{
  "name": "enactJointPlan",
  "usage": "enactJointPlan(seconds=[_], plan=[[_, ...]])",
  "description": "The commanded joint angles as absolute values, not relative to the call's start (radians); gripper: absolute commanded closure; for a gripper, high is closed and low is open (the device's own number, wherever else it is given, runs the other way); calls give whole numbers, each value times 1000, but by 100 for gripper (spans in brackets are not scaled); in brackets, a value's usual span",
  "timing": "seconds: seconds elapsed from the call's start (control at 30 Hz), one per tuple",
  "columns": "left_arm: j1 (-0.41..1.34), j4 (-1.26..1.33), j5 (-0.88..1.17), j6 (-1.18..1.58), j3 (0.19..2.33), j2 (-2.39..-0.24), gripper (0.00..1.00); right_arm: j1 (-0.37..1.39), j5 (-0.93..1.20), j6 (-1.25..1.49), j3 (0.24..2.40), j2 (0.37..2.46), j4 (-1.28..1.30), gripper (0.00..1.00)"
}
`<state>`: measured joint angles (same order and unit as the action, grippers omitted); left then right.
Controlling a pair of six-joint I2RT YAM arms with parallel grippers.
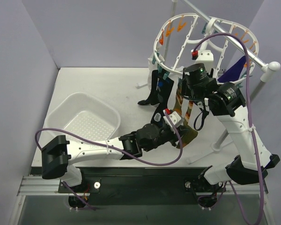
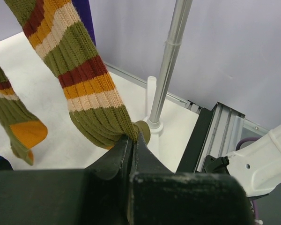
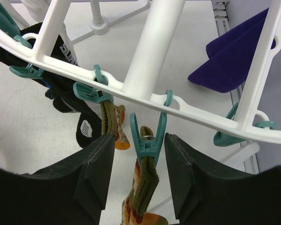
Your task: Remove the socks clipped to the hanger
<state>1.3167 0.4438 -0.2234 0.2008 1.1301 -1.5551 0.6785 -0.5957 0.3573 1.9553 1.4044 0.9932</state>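
The white oval hanger (image 1: 178,35) hangs at the back right with teal and orange clips. Black socks (image 1: 157,91), two olive striped socks (image 1: 185,110) and a dark purple sock (image 1: 234,70) hang from it. My left gripper (image 2: 133,138) is shut on the toe end of one striped sock (image 2: 84,75); in the top view the gripper (image 1: 179,127) sits low under the hanger. My right gripper (image 3: 139,145) is open, its fingers (image 3: 98,164) either side of a teal clip (image 3: 148,138) that grips this sock's cuff (image 3: 145,183), not touching it. The second striped sock (image 3: 110,119) hangs from the neighbouring clip.
A white perforated tub (image 1: 84,119) sits at the left of the table. The stand's metal pole (image 2: 171,61) and its white base legs (image 1: 143,85) stand by the hanger. The purple sock (image 3: 234,56) hangs to the right of my right gripper. A black rail (image 1: 145,180) runs along the near edge.
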Motion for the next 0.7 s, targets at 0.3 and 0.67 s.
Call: enactJointPlan(seconds=[0.3,0.67], plan=[[1325,437,-189,213,1121,-1482,100,624,-589,328,1904,1374,928,70],[1325,381,-195,215,1089,-1433,100,614,-558,331,1888,1365,920,100]])
